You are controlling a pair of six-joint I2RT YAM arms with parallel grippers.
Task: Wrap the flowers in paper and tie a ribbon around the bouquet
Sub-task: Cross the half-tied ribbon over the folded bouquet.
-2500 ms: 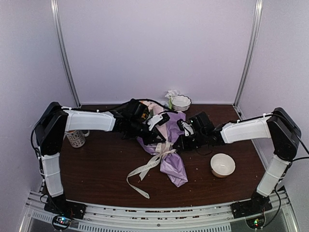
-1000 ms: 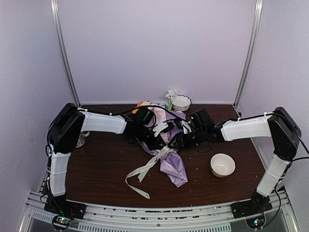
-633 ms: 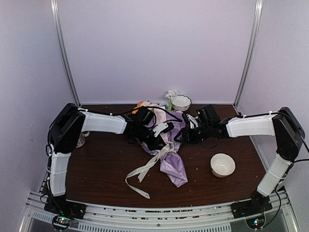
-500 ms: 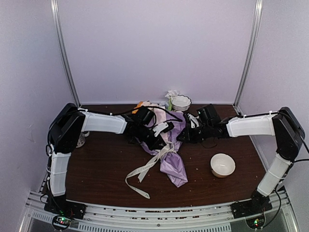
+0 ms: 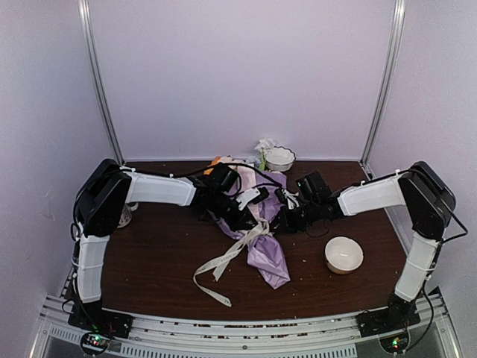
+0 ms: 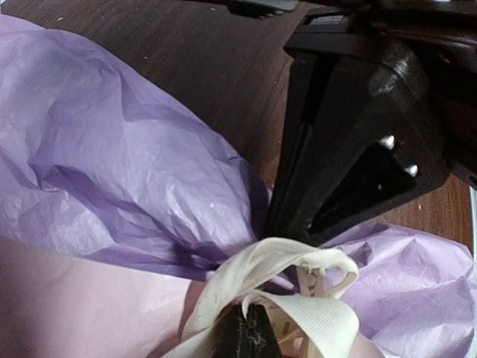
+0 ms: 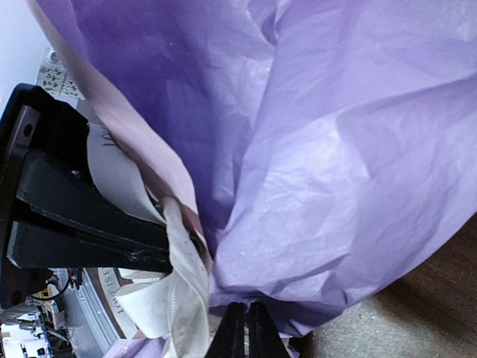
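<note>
Your bouquet (image 5: pixel 262 240) lies on the table (image 5: pixel 160 253) about midway between the two arms. Its narrow end points toward the near edge and slightly right, and its wide end toward the far wall. The flowers (image 5: pixel 219 161) poke out of that far end, with an orange bloom showing. The paper (image 6: pixel 112 171) around them is crinkled purple with a pale pink fold. The ribbon (image 5: pixel 222 262) crosses the bundle at its waist, and its loose tails run off to the near left across the table, floppy and looping.

Your left gripper (image 6: pixel 246 337) reaches in from the left and is closed at the waist of the bundle. In its wrist view the cream strip bunches right at the pinched tips and comes out on both sides, so it is gripping the ribbon.

Your right gripper (image 7: pixel 242 330) comes in from the right, nose to nose with the left one at the same spot. Its tips are pressed together just under a purple fold, touching it, with the ribbon just beside them. You cannot tell whether any paper or ribbon is caught between them.

A white bowl (image 5: pixel 343 255) sits at the near right, well apart from the bundle. A second bowl (image 5: pixel 280 158) stands at the far edge, just beyond the wide end.
</note>
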